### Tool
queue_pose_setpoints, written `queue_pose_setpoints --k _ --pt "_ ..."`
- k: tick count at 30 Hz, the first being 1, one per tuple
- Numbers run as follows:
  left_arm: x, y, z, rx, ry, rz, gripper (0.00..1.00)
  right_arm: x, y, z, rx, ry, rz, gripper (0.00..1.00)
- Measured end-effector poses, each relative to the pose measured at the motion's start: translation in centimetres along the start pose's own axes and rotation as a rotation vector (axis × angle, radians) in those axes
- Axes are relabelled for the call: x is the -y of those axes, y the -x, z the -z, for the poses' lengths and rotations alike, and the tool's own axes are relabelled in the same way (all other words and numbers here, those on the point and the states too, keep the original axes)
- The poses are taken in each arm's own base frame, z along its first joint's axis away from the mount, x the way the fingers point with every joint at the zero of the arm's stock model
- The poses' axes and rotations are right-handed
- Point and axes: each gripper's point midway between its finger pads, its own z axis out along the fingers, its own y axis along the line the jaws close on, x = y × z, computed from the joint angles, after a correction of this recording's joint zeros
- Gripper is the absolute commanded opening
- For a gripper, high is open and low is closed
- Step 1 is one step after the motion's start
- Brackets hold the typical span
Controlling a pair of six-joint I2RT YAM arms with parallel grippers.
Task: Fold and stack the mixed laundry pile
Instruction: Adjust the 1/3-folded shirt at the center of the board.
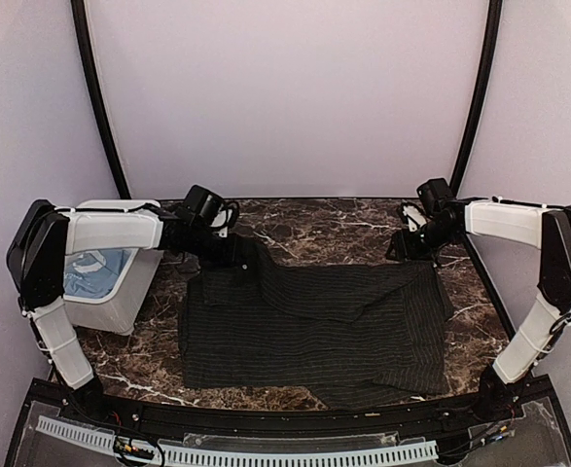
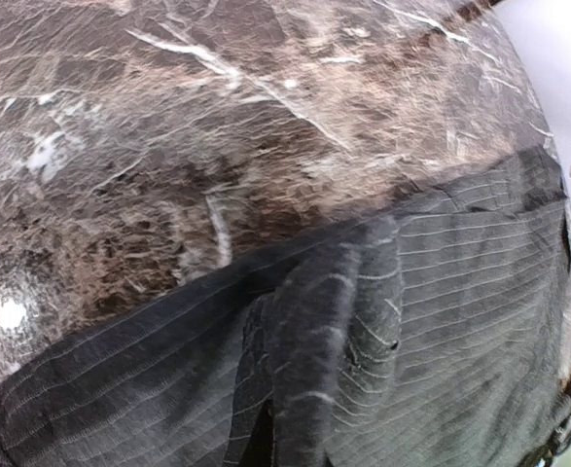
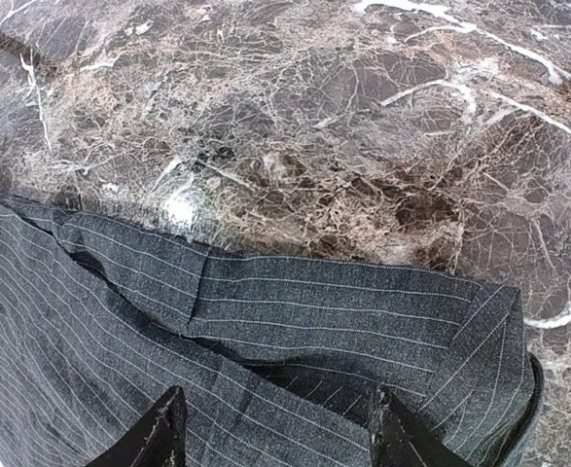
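Left claw pinches shut a thin bunch of the black pinstriped cloth shirt. Right claw gapes empty above it, so a lone pull may slip or skew the shirt.

The table is dark brown stone with thin white lines. A black stripy shirt lies spread out on it. A white bin sits at the left.

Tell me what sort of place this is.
Probably a lab test booth, not a home: plain white walls close around a marble-patterned table, with the left arm and right arm bolted at its near edge.
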Motion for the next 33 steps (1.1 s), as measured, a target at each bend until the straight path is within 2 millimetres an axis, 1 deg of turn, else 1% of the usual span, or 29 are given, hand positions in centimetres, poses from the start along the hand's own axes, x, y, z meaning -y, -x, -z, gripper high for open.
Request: queue_pose_setpoints --k 3,5,6,7,9,11,12,14,18,21,24,25,26,27,29,33 --pt "2.5 1.2 2.1 -0.033 -0.035 -0.014 0.0 0.0 0.0 0.0 0.001 -0.001 0.0 0.6" --pt "4.2 2.2 4.3 -0.037 -0.066 -0.021 0.0 0.0 0.0 0.0 0.001 -0.002 0.0 0.6" --pt "5.3 2.8 6.1 -0.041 -0.086 -0.024 0.0 0.0 0.0 0.0 0.001 -0.002 0.0 0.59" --pt "5.7 2.9 6.7 -0.042 -0.094 -0.026 0.0 0.0 0.0 0.0 0.002 -0.002 0.0 0.59" --pt "6.8 3.0 8.9 -0.066 -0.118 -0.023 0.0 0.0 0.1 0.0 0.003 -0.002 0.0 0.59" --pt "7.3 2.6 10.2 -0.101 -0.139 -0.011 0.0 0.0 0.1 0.0 0.003 -0.002 0.001 0.59" --pt "7.3 2.2 10.5 -0.121 -0.145 -0.003 0.0 0.0 0.1 0.0 0.003 -0.003 0.001 0.59" --pt "6.9 1.2 10.8 -0.174 -0.152 0.028 0.0 0.1 0.1 0.0 0.004 -0.006 0.001 0.59" --pt "5.0 -0.4 10.7 -0.263 -0.16 0.114 0.0 0.2 0.1 0.0 0.005 -0.013 0.001 0.59" --pt "3.6 -1.9 9.7 -0.335 -0.171 0.175 0.0 0.3 0.1 0.0 0.005 -0.017 0.002 0.58" --pt "2.0 -3.6 7.9 -0.416 -0.167 0.236 0.0 0.3 0.1 0.0 0.006 -0.017 0.002 0.58" --pt "1.4 -4.1 7.4 -0.441 -0.162 0.253 0.03 0.3 0.1 0.0 0.006 -0.017 0.002 0.58" --pt "0.9 -4.5 6.8 -0.46 -0.156 0.268 0.09 0.3 0.1 0.0 0.006 -0.017 0.002 0.58" --pt "0.5 -4.8 6.5 -0.472 -0.153 0.276 0.23 0.3 0.1 0.0 0.006 -0.018 0.002 0.58" --pt "-0.3 -5.0 6.2 -0.487 -0.15 0.298 0.32 0.3 0.1 0.0 0.006 -0.018 0.003 0.59" --pt "-2.4 -4.7 6.4 -0.474 -0.108 0.312 0.41 0.3 0.1 0.0 0.007 -0.02 0.005 0.6"
